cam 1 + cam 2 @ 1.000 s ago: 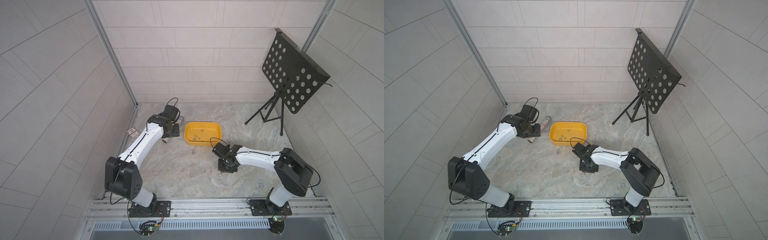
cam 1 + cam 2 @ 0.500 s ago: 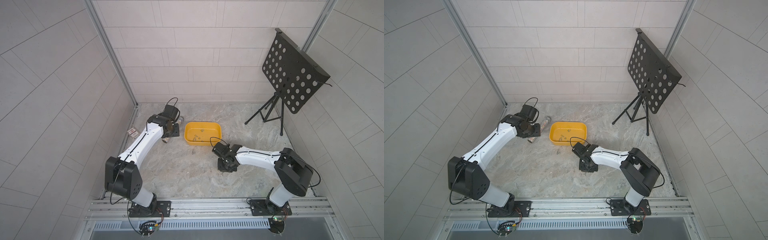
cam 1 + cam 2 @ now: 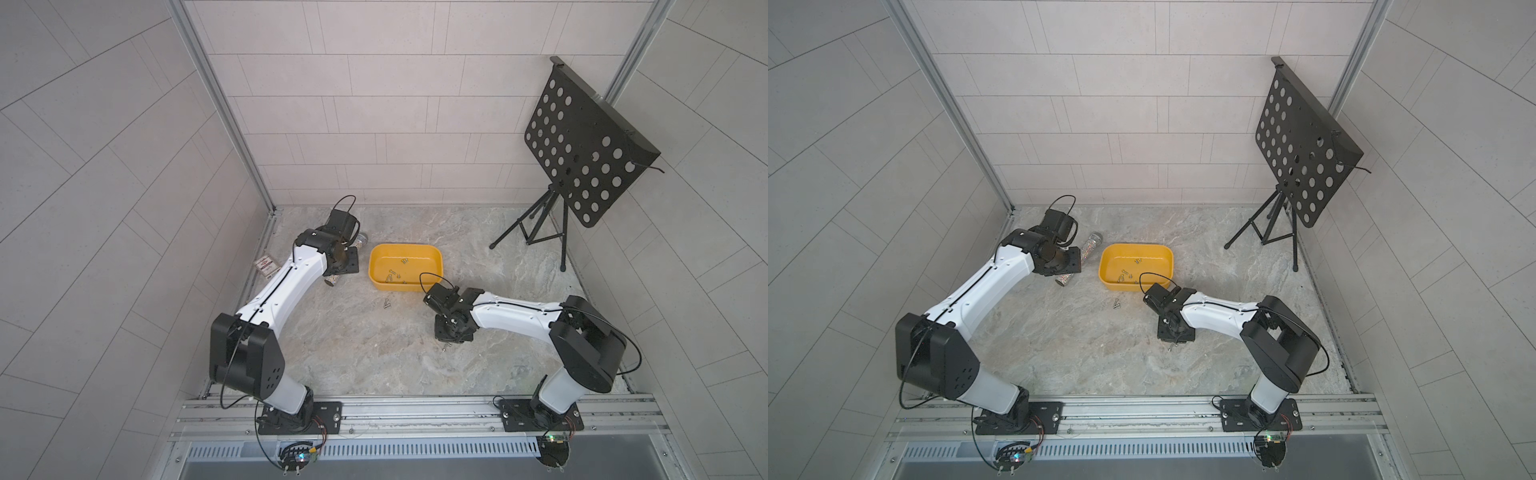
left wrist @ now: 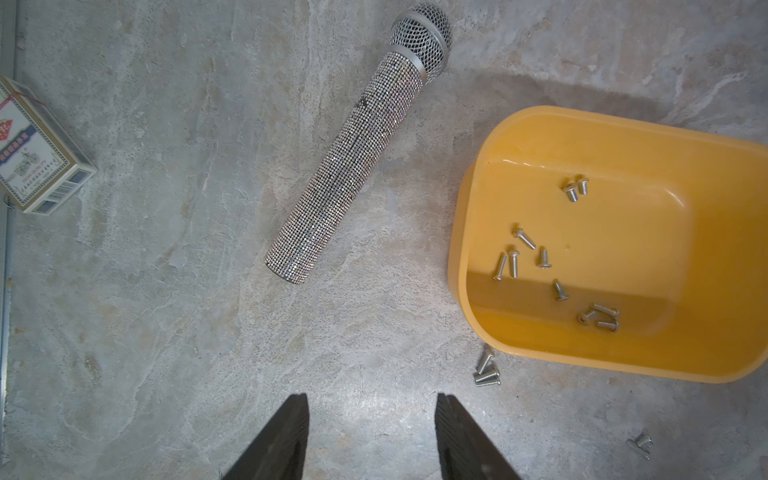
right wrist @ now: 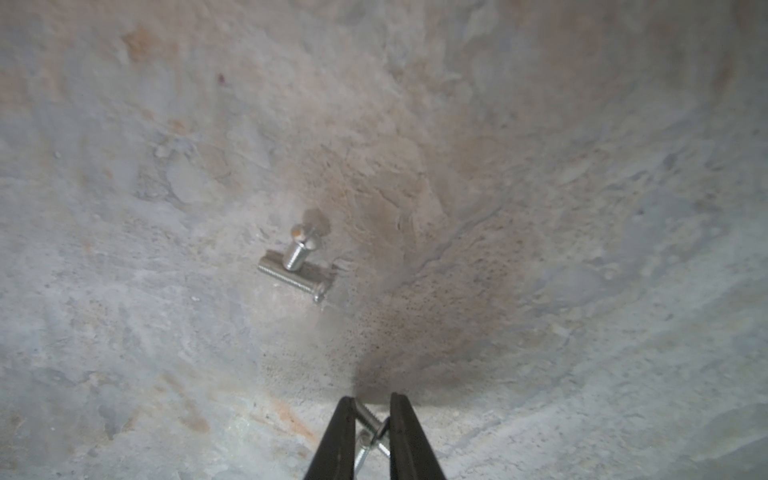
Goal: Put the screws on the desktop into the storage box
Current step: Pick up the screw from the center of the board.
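Where the right gripper (image 5: 372,398) meets the desktop (image 5: 582,208), its two black tapered fingers stand almost together, pinching what look like two screws (image 5: 367,415) between them. Each screw is a short silver-grey metal piece with a threaded shaft and a small rounded head. Two more lie nearby on the grey-beige, stone-veined surface, one resting across the other in a T.

The storage box (image 4: 623,133) is a shallow yellow plastic tub, smooth, with rounded corners. Ten screws lie on its floor: a pair, a loose group of four, a single one and a cluster of three. Just outside its wall what look like three screws lie bunched together, with two more farther off.

The left gripper (image 4: 371,399) hangs with its dark fingers well apart and nothing between them. One microphone (image 4: 353,166), its handle covered in glittering studs and its head in silver mesh, lies beside the box. One printed card box (image 4: 37,153) sits by the desktop's edge.
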Action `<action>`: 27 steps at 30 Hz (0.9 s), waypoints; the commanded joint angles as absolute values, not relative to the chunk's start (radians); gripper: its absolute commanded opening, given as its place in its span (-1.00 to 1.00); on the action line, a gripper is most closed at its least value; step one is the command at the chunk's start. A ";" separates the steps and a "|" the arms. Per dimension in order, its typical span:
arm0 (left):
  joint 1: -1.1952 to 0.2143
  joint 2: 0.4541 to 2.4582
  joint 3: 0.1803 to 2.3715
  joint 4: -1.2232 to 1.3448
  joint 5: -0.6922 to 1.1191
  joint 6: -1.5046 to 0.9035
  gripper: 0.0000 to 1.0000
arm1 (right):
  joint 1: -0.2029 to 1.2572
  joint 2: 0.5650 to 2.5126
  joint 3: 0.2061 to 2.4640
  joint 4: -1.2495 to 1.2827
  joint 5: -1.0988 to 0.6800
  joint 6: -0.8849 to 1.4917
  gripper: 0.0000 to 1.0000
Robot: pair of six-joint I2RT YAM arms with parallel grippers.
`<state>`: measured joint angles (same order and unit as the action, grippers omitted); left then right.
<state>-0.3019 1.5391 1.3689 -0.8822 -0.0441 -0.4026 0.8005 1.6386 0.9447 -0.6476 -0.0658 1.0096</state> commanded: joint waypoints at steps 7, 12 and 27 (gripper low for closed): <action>-0.292 1.550 1.356 -0.883 -0.040 -0.403 0.12 | 0.808 1.646 0.959 -0.673 -0.036 1.004 -0.65; -0.290 1.549 1.356 -0.883 -0.040 -0.405 0.12 | 0.808 1.664 0.958 -0.665 -0.057 1.002 -0.68; -0.287 1.548 1.356 -0.883 -0.035 -0.405 0.13 | 0.811 1.710 0.992 -0.697 -0.093 0.962 -0.53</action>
<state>-0.2935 1.5391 1.3689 -0.8791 -0.0368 -0.4026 0.8047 1.6791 0.9813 -0.6571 -0.0986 0.9836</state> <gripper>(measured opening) 0.561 0.231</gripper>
